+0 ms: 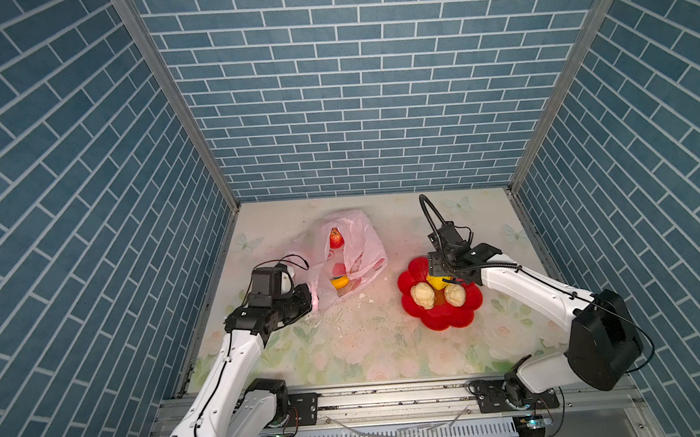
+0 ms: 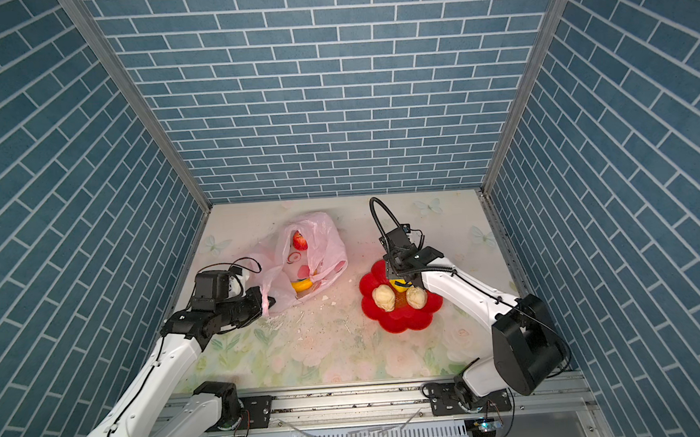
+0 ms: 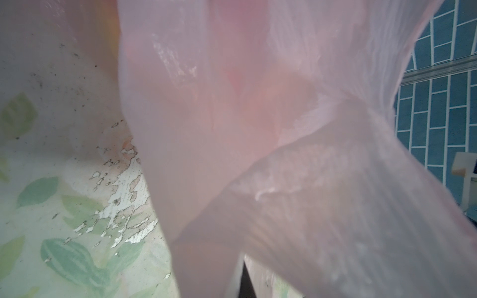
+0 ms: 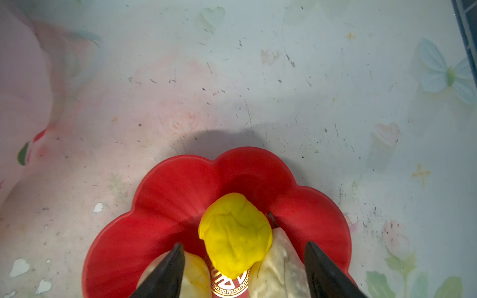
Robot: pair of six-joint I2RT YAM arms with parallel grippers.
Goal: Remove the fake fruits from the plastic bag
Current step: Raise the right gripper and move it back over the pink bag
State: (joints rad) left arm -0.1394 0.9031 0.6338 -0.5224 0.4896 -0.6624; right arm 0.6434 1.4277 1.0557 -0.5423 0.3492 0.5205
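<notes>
The plastic bag, pale pink, lies at the back left of the table with its mouth gaping. Inside it show a red apple-like fruit and a yellow-orange one. My left gripper is shut on the bag's near edge, and bag film fills the left wrist view. My right gripper hangs open over the red dish. A yellow piece lies loose between two cream lumpy fruits.
White flakes of peeled surface lie scattered on the floral tabletop between bag and dish. Blue brick walls close in the left, back and right sides. An aluminium rail with both arm bases runs along the front edge.
</notes>
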